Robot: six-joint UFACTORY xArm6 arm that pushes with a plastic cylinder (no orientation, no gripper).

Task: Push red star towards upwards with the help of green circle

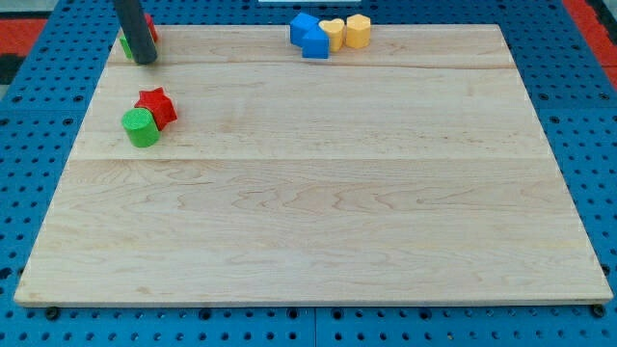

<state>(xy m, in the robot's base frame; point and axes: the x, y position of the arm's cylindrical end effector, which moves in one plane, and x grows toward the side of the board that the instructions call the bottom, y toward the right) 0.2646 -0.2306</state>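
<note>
The red star [157, 105] lies on the wooden board [318, 193] at the view's left, upper part. The green circle [141, 127] touches it at its lower left. My tip [145, 61] is behind both, near the board's top-left corner, about two block widths behind the red star and not touching either. The rod partly hides a red block [148, 26] and a green block [125, 45] in that corner; their shapes cannot be made out.
At the view's top centre stands a cluster: two blue blocks [309, 35], a yellow heart [333, 34] and a yellow hexagon-like block [359, 31]. The board's edges drop to a blue pegboard surround [578, 125].
</note>
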